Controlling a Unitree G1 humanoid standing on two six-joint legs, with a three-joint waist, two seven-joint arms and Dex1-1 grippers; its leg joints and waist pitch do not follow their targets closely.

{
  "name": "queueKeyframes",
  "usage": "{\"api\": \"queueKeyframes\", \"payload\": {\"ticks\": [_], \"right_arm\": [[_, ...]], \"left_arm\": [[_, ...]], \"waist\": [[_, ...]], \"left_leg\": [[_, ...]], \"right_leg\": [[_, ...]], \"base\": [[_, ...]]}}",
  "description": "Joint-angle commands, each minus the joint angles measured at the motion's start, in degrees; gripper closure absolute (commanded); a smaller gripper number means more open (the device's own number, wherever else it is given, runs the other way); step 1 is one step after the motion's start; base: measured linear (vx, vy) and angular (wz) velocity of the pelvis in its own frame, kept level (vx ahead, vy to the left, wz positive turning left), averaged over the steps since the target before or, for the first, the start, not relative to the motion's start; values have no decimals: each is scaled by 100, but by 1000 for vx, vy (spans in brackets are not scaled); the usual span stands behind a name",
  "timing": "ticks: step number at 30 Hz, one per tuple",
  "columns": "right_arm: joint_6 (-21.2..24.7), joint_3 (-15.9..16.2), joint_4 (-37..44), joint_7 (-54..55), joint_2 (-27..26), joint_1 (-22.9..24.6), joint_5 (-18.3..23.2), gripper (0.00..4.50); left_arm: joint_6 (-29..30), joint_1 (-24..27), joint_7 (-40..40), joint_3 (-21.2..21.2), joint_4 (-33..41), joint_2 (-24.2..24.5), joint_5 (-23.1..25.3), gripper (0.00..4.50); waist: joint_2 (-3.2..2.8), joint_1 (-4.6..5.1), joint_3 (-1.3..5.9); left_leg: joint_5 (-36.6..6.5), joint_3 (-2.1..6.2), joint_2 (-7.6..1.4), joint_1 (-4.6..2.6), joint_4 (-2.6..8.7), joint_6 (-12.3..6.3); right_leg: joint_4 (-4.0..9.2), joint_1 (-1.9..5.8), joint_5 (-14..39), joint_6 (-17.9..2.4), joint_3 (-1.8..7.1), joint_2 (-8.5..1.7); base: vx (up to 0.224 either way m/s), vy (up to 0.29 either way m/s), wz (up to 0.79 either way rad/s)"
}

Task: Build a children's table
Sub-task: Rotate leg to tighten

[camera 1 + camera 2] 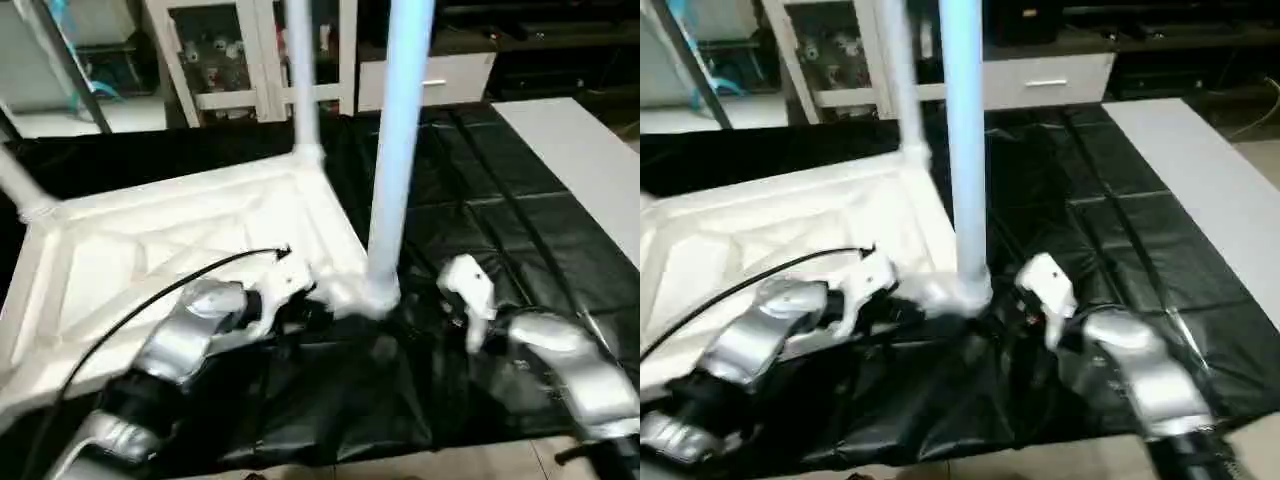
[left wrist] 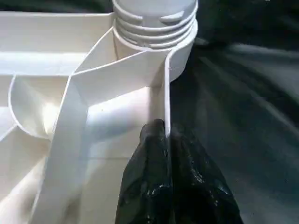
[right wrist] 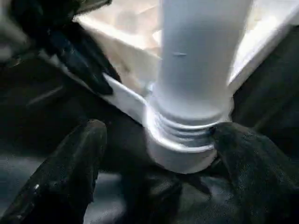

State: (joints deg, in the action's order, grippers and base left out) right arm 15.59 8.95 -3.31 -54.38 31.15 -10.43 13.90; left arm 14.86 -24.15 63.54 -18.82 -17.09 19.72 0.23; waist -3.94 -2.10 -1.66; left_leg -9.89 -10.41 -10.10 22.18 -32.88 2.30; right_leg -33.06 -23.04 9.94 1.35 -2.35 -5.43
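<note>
Tabletop (image 1: 150, 250), white and square, lies upside down on the black-covered work table (image 1: 480, 200), its ribbed underside facing up. Three white tube legs stand up from its corner sockets: the near leg (image 1: 398, 150) rises from the corner closest to the robot, a far leg (image 1: 303, 80) from the corner behind it, and a third leg (image 1: 20, 185) slants up at the left edge of the head views. In the wrist views the near leg's threaded end (image 3: 184, 126) sits in the round corner socket (image 2: 177, 51), with several thread rings showing above the socket rim.

The left gripper (image 2: 166, 154) is pinched closed on the tabletop's thin side wall (image 2: 167, 93), just below the near corner socket; its black fingers (image 2: 145, 186) press together on the wall. A black cable (image 1: 150, 290) runs along the left forearm (image 1: 190, 335).

The right gripper (image 3: 187, 158) sits at the foot of the near leg, its fingers spread wide, one (image 3: 70, 168) on each side of the socket. The right-hand finger seems to touch the threads, though blur makes that uncertain. Beyond the black cover are a white board (image 1: 580, 150) and white cabinets (image 1: 250, 50).
</note>
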Motion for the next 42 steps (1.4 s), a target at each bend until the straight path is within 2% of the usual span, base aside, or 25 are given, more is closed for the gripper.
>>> {"api": "queueKeyframes", "payload": {"ticks": [1, 5, 7, 8, 9, 14, 15, 17, 25, 28, 30, 37, 39, 40, 42], "right_arm": [[112, 70, 189, -224, 147, -5, 20, 48], [61, -10, 128, -283, 263, -103, -12, 48], [47, -54, 86, -299, 217, -178, 38, 48], [77, -49, 106, -325, 194, -201, 75, 48], [117, -22, 139, -382, 169, -222, 126, 48], [157, 104, 146, -564, 132, -263, 217, 48], [159, 120, 130, -583, 120, -277, 220, 73], [107, 178, 25, -634, 72, -338, 164, 85], [34, 315, -209, -803, -6, -510, 95, 155], [25, 354, -224, -877, 16, -518, 73, 166], [5, 372, -237, -892, 32, -512, 58, 194], [-71, 430, -308, -925, 41, -469, -25, 207], [-53, 419, -312, -905, 15, -449, -19, 209], [-32, 384, -346, -830, -32, -442, -9, 210], [-10, 324, -429, -673, -121, -447, -10, 219]], "left_arm": [[122, 157, 511, -348, 66, 72, -105, 450], [224, 186, 717, -330, 208, 194, -206, 450], [278, 191, 782, -338, 272, 214, -235, 450], [301, 192, 795, -347, 301, 229, -254, 450], [325, 192, 807, -361, 329, 245, -277, 450], [349, 178, 820, -374, 333, 252, -275, 450], [352, 177, 825, -373, 333, 253, -269, 450], [373, 174, 829, -377, 345, 270, -270, 450], [422, 166, 769, -391, 369, 286, -266, 450], [435, 174, 738, -383, 373, 280, -257, 450], [420, 177, 726, -385, 359, 284, -248, 450], [400, 162, 684, -400, 319, 264, -229, 450], [391, 159, 679, -403, 313, 260, -225, 450], [388, 145, 639, -390, 283, 235, -220, 450], [387, 121, 564, -366, 233, 192, -208, 450]], "waist": [[151, -5, 284], [155, -23, 264], [154, 6, 262], [129, 14, 260], [141, 28, 261], [154, 17, 293], [152, 11, 295], [147, 10, 303], [161, -3, 301], [172, -6, 308], [168, -8, 312], [170, -6, 319], [167, -5, 314], [142, -7, 319], [150, 8, 312]], "left_leg": [[-1273, 36, -277, -107, 347, -665], [-1592, 39, -286, -136, 378, -445], [-1689, 50, -278, -119, 395, -359], [-1730, 57, -275, -120, 398, -323], [-1754, 54, -271, -118, 397, -315], [-1489, 40, -264, -114, 357, -414], [-1380, 40, -263, -103, 352, -455], [-1281, 40, -260, -100, 339, -500], [-1281, 35, -265, -111, 331, -494], [-1206, 34, -263, -108, 324, -515], [-1176, 34, -262, -110, 317, -522], [-1156, 31, -261, -114, 307, -544], [-1206, 34, -264, -118, 311, -530], [-1218, 38, -262, -119, 310, -511], [-1283, 36, -261, -121, 320, -481]], "right_leg": [[369, 211, 1253, -1404, 161, -228], [395, 194, 1665, -1288, 170, -228], [394, 200, 1775, -1223, 170, -228], [394, 198, 1792, -1201, 169, -229], [401, 199, 1791, -1194, 168, -225], [368, 220, 1388, -1286, 174, -228], [351, 229, 1267, -1324, 167, -226], [332, 236, 1159, -1385, 156, -226], [325, 241, 1169, -1422, 155, -224], [313, 250, 1104, -1426, 156, -227], [310, 250, 1075, -1431, 156, -226], [300, 256, 1003, -1471, 150, -220], [306, 252, 1062, -1462, 151, -223], [301, 254, 1065, -1455, 151, -223], [312, 248, 1089, -1453, 149, -213]], "base": [[0, 0, 0], [0, 0, 0], [0, 0, 0], [0, 0, 0], [0, 0, 0], [0, 0, 0], [0, 0, 0], [0, 0, 0], [0, 0, 0], [0, 0, 0], [0, 0, 0], [0, 0, 0], [0, 0, 0], [0, 0, 0], [0, 0, 0]]}}
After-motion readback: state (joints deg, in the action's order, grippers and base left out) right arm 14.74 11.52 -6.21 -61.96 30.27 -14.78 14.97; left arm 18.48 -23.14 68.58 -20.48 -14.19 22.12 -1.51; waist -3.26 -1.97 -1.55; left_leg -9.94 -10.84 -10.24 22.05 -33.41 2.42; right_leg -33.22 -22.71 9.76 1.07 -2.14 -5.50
